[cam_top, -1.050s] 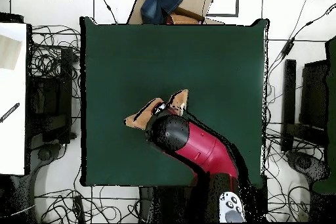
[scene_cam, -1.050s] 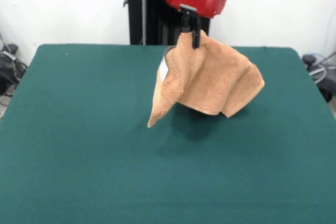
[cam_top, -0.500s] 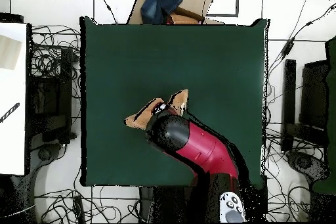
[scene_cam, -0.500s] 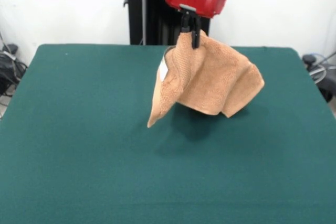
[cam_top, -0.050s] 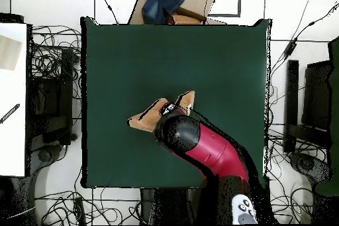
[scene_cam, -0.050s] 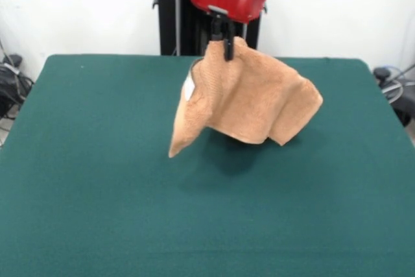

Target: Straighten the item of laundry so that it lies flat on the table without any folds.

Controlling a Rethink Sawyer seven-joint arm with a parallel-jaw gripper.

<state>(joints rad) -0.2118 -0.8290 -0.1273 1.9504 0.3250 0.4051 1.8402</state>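
From overhead my own arm point(cam_top, -0.050s: 202, 145) covers most of the towel point(scene_cam, -0.050s: 249, 98), so only two tan corners show past it. My gripper point(scene_cam, -0.050s: 221, 37) is pinched tight on the towel's top edge, and the cloth hangs crumpled and folded above the middle of the table point(scene_cam, -0.050s: 97, 180), its lower corners clear of the green top.

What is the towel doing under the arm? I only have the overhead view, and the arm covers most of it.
Observer: In the front view the towel hangs from the fingers, pinched at its top edge.
Operator: Does any of it touch the table?
Observer: It seems not: its shadow falls on the table below it, apart from the cloth.
Operator: Is it flat yet?
Observer: No. It drapes in folds, one corner pointing down to the picture's left, with a small white label on that side.
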